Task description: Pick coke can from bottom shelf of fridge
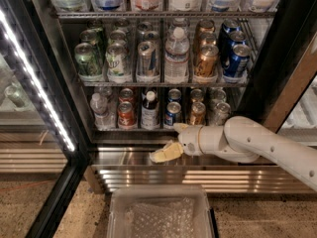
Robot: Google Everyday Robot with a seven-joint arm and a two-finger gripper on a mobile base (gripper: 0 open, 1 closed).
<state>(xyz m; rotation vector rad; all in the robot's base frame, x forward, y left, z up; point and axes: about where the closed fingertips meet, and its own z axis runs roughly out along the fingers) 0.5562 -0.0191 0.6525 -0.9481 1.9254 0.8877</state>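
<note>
The coke can (126,115) is a small red can with a silver top. It stands at the front of the bottom shelf (143,129) of the fridge (62,78), left of centre, with a second red can behind it. My gripper (165,143) is open. It reaches in from the right, low in front of the steel base, below the shelf's front edge and to the right of the coke can. Its cream lower finger (165,154) points left. It holds nothing and does not touch the can.
A clear bottle (99,110) stands left of the coke can and a dark bottle (150,110) right of it, then a blue can (173,114) and a copper can (197,114). The glass door with its LED strip (35,81) stands open at left. A clear tray (158,207) lies below.
</note>
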